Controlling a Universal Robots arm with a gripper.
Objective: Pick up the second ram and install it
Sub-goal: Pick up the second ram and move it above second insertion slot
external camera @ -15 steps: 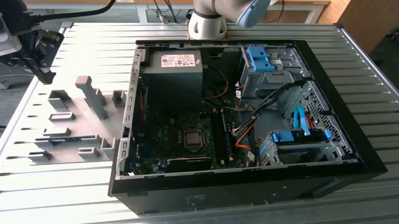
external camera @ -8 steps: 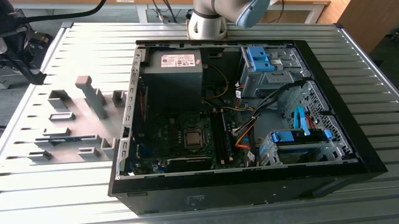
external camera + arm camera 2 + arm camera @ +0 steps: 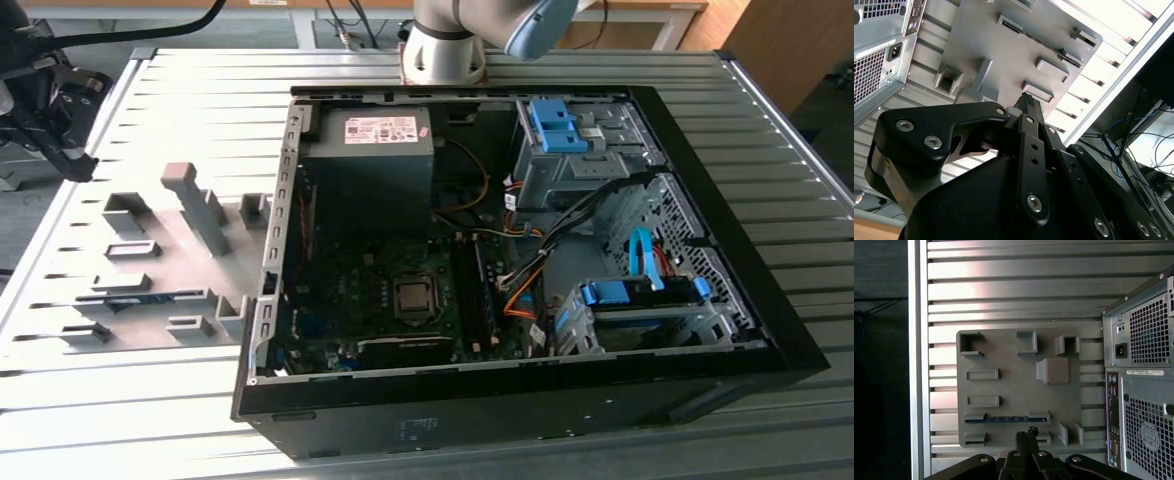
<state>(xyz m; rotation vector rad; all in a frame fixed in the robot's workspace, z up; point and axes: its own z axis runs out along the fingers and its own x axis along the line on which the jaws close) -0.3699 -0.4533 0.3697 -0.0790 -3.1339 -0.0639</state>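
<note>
The second ram (image 3: 1004, 418) is a thin blue-green stick lying on its edge in a slot of the grey fixture plate (image 3: 1009, 385). In the exterior view the second ram (image 3: 150, 297) sits near the front of the same fixture plate (image 3: 147, 265), left of the computer case. My gripper (image 3: 1026, 434) hovers high above the plate, its black fingers pressed together with nothing between them. In the first wrist view the tips lie just beside the stick. In the second wrist view the gripper (image 3: 1027, 101) points down at the fixture plate (image 3: 1004, 55).
The open computer case (image 3: 747, 290) lies on the slatted metal table (image 3: 200, 90), showing the motherboard (image 3: 387, 300) with its long memory slots (image 3: 470, 290). Tall grey blocks (image 3: 200, 205) rise from the fixture. The case's rear panel (image 3: 1139, 365) stands close beside the plate.
</note>
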